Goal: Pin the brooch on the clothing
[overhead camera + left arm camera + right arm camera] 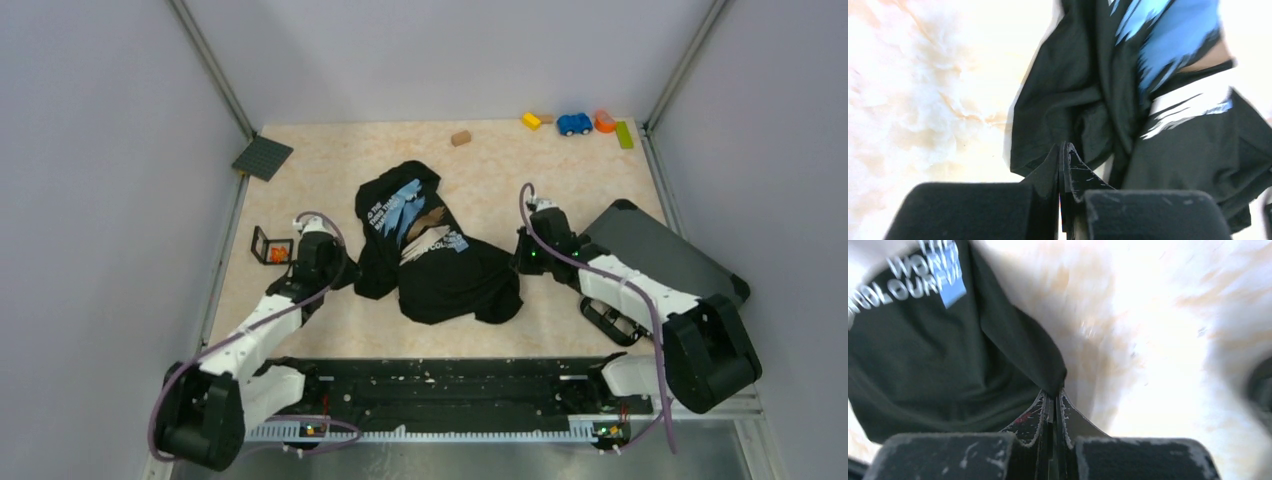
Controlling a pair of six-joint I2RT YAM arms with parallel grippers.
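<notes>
Right gripper [1053, 399] is pinching a corner of the clothing [933, 355]. Its jaws are pressed together, and the black fabric is drawing to a point right at the fingertips in the lower middle of the right wrist view. Left gripper [1064, 152] is also showing jaws pressed together, in the lower middle of its own view, with the shirt's dark edge lying just behind the tips. It is black on black there, so I cannot tell whether any cloth is caught between them.

In the top view the shirt is lying bunched at the centre of the table [330, 170], its print facing up at the upper left of the heap and a gripper sitting at each side edge. An orange-red speck, which I am taking for the brooch [278, 255], is sitting in the small clear box [262, 240] at the left of that view. It is just beside the left gripper and apart from the shirt.

The shirt is looking light, limp and soft, so it is likely going to sag, fold and drag along the table rather than hold any shape. A hem or sleeve edge, where the cloth is doubled, is probably the surest hold, with the two sides being drawn apart to flatten a patch. The brooch is looking tiny, stiff and light, so it is probably calling for a fine fingertip pinch across its body and could easily be flicking away.
</notes>
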